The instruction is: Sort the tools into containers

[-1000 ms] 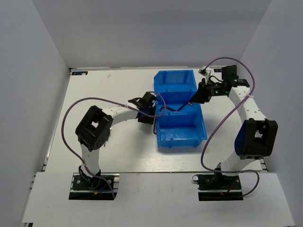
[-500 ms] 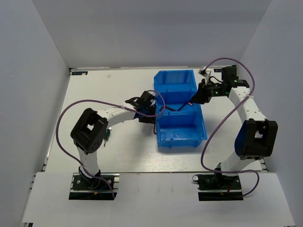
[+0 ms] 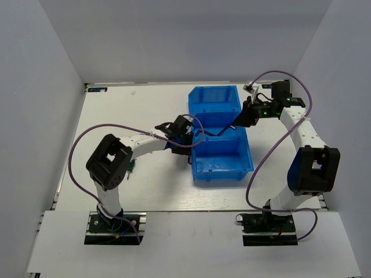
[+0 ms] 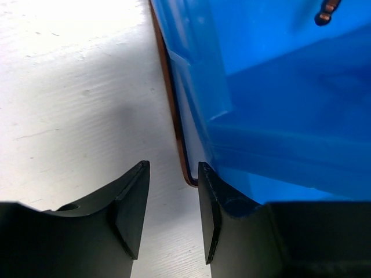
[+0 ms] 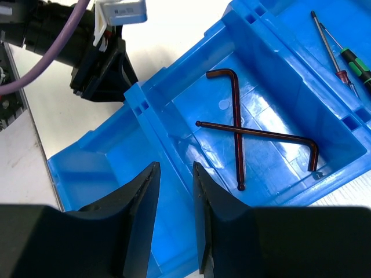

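Observation:
The blue bin [image 3: 217, 130] stands mid-table. A dark brown hex key [image 4: 174, 121] lies on the table along the bin's left wall [image 4: 272, 87]; it also shows in the top view [image 3: 189, 157]. My left gripper [image 4: 171, 214] is open and low over the table, and the key's bent end lies just ahead of its jaws. It is beside the bin in the top view [image 3: 186, 136]. My right gripper [image 5: 175, 226] is open and empty above a bin divider. Two crossed hex keys [image 5: 239, 124] lie in one compartment. A green-handled screwdriver [image 5: 355, 62] lies in another.
The left arm's wrist and purple cable [image 5: 87, 52] sit by the bin's outer wall. White table surface [image 4: 75, 87] stretches left of the bin. The grey enclosure walls [image 3: 40, 87] border the table on three sides.
My left arm has swung a little right, bringing its gripper closer against the bin's left wall. The right arm has not moved.

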